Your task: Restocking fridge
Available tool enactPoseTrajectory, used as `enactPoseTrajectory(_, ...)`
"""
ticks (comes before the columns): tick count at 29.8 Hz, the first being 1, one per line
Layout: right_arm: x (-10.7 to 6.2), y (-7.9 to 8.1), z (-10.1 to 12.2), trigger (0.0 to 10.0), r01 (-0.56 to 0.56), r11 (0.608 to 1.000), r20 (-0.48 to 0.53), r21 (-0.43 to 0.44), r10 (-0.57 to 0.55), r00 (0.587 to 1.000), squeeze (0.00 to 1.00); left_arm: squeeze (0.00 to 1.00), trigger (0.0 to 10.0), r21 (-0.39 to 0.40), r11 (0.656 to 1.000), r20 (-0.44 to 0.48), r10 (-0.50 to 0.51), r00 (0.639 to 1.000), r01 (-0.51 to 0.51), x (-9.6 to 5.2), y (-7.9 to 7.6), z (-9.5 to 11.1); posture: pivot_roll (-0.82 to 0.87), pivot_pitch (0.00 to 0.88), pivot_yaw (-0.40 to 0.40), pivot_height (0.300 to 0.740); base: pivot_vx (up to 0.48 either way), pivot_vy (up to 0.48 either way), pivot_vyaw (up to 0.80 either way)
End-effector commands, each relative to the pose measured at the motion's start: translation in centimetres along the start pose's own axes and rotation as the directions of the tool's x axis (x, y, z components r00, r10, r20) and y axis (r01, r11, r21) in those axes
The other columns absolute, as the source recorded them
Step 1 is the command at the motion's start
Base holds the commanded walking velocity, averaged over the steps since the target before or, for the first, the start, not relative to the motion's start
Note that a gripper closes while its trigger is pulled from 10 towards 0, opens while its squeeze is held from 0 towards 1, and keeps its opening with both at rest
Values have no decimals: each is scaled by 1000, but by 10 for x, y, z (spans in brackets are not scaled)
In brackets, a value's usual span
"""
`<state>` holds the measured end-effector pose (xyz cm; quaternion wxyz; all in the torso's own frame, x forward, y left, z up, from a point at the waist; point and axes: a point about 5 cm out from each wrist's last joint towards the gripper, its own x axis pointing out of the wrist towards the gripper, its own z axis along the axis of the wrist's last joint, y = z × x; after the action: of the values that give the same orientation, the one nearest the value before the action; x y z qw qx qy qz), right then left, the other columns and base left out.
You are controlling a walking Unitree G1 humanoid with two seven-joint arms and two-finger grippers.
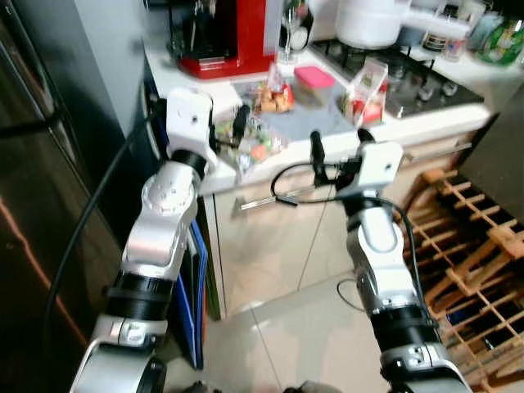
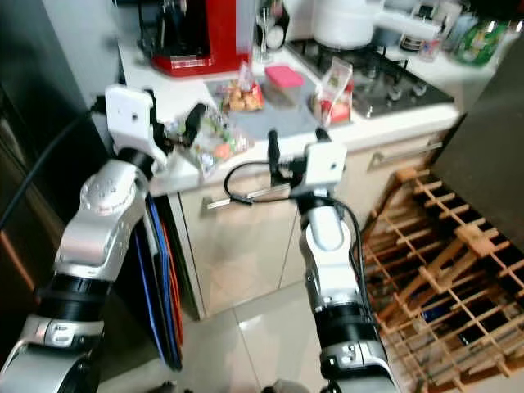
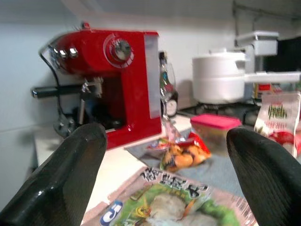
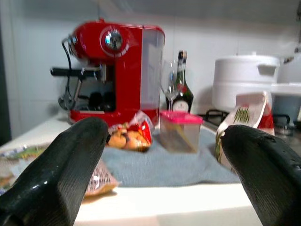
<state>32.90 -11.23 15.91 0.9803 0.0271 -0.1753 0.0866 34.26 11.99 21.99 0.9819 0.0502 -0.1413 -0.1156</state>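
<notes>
Nothing is looking restocked yet: both the left gripper (image 1: 232,131) and right gripper (image 2: 282,151) are hovering wide open and empty, with the green printed plastic food bag (image 1: 255,141) lying at the white counter's (image 1: 176,82) edge, upper middle of frame.

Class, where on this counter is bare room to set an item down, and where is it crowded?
Bare white counter lies between the red coffee machine and the front edge. The grey mat is crowded with snack bags and a pink-lidded box.

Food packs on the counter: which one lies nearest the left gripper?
The flat green-printed bag at the counter's front edge, right before the left gripper; the orange snack bag and pink-lidded tub sit farther back.
</notes>
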Motion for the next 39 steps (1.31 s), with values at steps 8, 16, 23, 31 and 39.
enactPoseTrajectory(8, 1, 0, 3, 10000, -7, 1000, 11, 0, 7, 1000, 0, 0, 10000, -23, 990, -52, 136, 989, -137, 4, 15, -3, -91, 0, -9, 740, 412, -153, 0)
enactPoseTrajectory(16, -1, 5, 0, 10000, -28, 999, -4, 16, 28, 1000, 0, 0, 10000, -42, 972, -129, 223, 966, -230, 8, 31, -8, -87, 0, -8, 740, 0, 0, 0)
enactPoseTrajectory(23, -3, 6, -1, 10000, -21, 999, -9, 28, 21, 1000, 0, 0, 10000, -283, 936, -186, 159, 970, -208, 23, 35, -3, -89, 0, 0, 740, 0, 0, 0)
enactPoseTrajectory(31, -7, 5, -2, 10000, -14, 999, -21, 30, 15, 1000, 0, 0, 10000, -326, 922, -302, 107, 947, -208, 28, 24, -17, -100, 0, 5, 740, 0, 0, 0)
enactPoseTrajectory(39, -10, 4, -4, 10000, -8, 999, -29, 31, 9, 1000, 0, 0, 10000, -314, 913, -434, 107, 894, -261, 22, 23, -36, -101, 0, 10, 740, 0, 0, 0)
